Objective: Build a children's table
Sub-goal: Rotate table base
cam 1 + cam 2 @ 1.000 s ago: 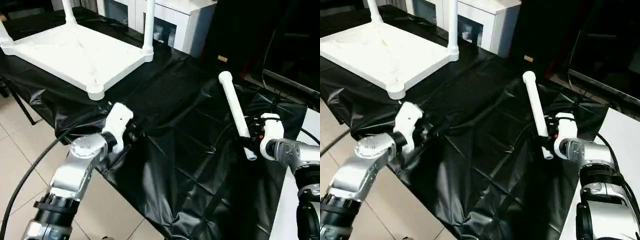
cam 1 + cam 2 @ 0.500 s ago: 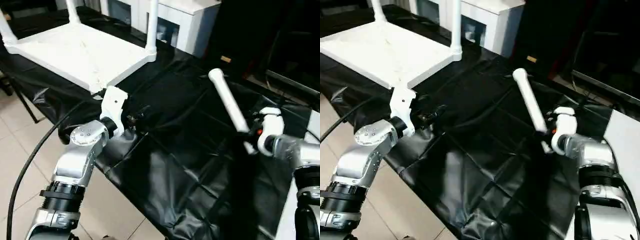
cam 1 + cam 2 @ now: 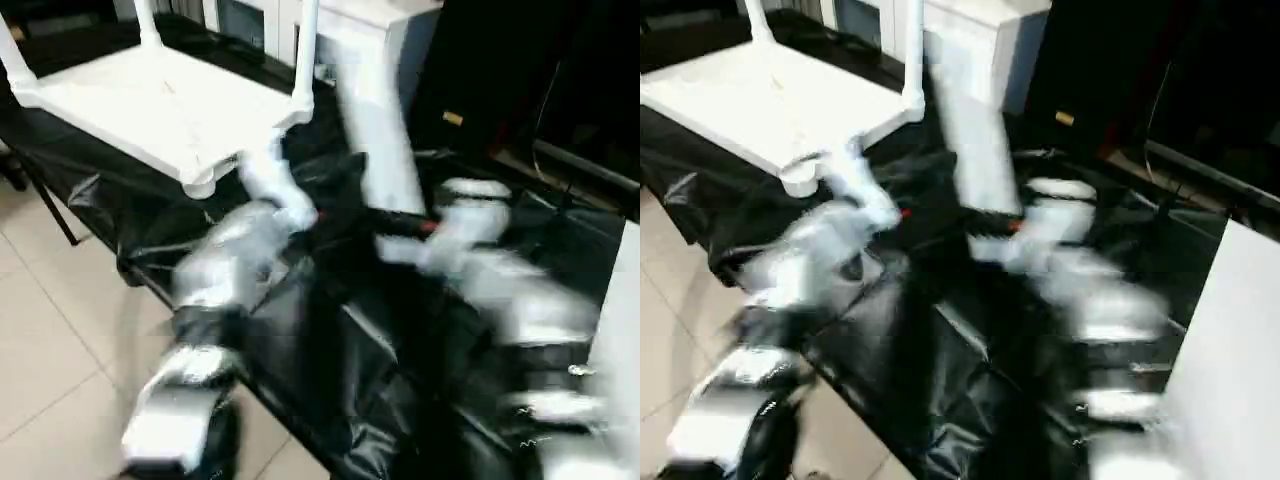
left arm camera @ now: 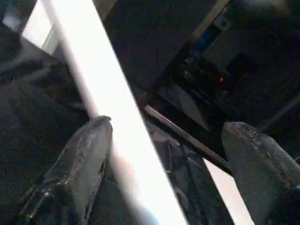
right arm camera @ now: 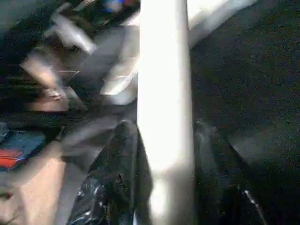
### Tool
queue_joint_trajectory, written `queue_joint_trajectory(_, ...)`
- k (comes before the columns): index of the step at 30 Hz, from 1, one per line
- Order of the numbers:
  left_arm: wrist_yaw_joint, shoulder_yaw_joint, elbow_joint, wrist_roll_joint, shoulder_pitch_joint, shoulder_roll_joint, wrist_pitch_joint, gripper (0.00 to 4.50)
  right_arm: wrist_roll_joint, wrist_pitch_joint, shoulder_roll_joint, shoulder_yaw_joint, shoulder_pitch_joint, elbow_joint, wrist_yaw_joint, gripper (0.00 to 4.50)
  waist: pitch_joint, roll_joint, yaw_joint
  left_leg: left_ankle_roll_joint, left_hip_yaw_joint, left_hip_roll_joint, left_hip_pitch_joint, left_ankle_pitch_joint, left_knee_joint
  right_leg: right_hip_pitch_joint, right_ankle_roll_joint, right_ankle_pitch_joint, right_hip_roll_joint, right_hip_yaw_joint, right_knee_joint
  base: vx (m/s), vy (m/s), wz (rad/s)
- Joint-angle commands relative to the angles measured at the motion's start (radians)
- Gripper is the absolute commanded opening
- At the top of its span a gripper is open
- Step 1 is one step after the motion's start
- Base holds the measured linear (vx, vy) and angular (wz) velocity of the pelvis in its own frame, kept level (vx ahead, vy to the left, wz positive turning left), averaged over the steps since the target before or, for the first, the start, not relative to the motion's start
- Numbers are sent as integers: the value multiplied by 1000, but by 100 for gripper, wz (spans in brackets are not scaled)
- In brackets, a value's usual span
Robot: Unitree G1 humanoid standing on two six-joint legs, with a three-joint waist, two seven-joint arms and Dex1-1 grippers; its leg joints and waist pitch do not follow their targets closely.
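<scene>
Now my right pincer (image 5: 161,154) pinches the white leg (image 5: 164,93), held up over the black-covered bench (image 3: 330,330). My left pincer (image 4: 164,154) is spread wide beside it. Behind them, the table top (image 3: 150,105) lies upside down.

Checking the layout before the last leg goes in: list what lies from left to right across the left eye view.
Upturned table top with legs standing in its sockets → left gripper → loose leg → right gripper → flat white board at the right edge.
</scene>
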Motion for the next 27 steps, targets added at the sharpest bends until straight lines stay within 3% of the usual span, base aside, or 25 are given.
queue_joint_trajectory(1, 36, 34, 53, 2, -30, 15, -10, 446, 47, 0, 5, 2, 14, -95, 0, 126, -85, 15, 13, 70, -2, 21, 11, -62, -72, 73, -119, -270, -69, 48, -75, 0, 0, 0)
queue_joint_trajectory(4, 61, 92, 79, -44, -66, 4, 3, 450, 57, 29, 43, 13, 31, -158, -27, 126, -89, 14, 19, 73, -2, 23, 11, -24, -74, 79, -158, -172, -73, 52, -62, 0, 0, 0)
queue_joint_trajectory(8, 34, 143, 109, -123, -105, -11, 9, 450, 56, 46, 68, 26, 53, -200, -32, 126, -86, 16, 32, 69, 1, 22, 13, -31, -75, 81, -187, -155, -77, 54, -62, 0, 0, 0)
queue_joint_trajectory(12, -8, 152, 124, -146, -122, -14, -13, 450, 56, 53, 62, 44, 66, -219, -21, 126, -81, 14, 38, 50, 4, 19, 12, -70, -78, 81, -160, -215, -77, 56, -72, 0, 0, 0)
queue_joint_trajectory(13, -26, 154, 119, -155, -124, -15, -15, 432, 61, 55, 58, 51, 71, -224, -21, 126, -80, 9, 39, 42, 4, 17, 11, -82, -78, 82, -136, -255, -78, 55, -77, 0, 0, 0)
queue_joint_trajectory(16, -31, 150, 108, -150, -123, -9, 12, 414, 66, 55, 56, 56, 71, -223, -28, 126, -78, 0, 42, 34, 3, 17, 8, -87, -80, 81, -112, -304, -79, 54, -77, 0, 0, 0)
queue_joint_trajectory(21, -31, 155, 121, -146, -118, 8, -2, 372, 55, 56, 60, 61, 52, -205, -36, 126, -79, 2, 42, 32, 2, 16, 8, -82, -80, 79, -85, -325, -78, 53, -81, 0, 0, 0)
queue_joint_trajectory(24, -59, 150, 118, -149, -115, 8, -9, 365, 51, 59, 55, 72, 48, -196, -29, 126, -80, 4, 43, 32, 1, 17, 8, -72, -80, 78, -88, -306, -78, 54, -78, 0, 0, 0)
queue_joint_trajectory(25, -64, 149, 116, -151, -115, 8, -8, 337, 51, 60, 54, 74, 48, -197, -29, 126, -81, 3, 43, 34, 2, 16, 8, -62, -79, 78, -94, -287, -78, 55, -76, 0, 0, 0)
queue_joint_trajectory(27, -69, 148, 117, -157, -119, 9, -7, 329, 53, 60, 54, 78, 48, -199, -30, 126, -82, 6, 44, 35, 2, 18, 8, -53, -79, 79, -111, -248, -77, 55, -70, 0, 0, 0)
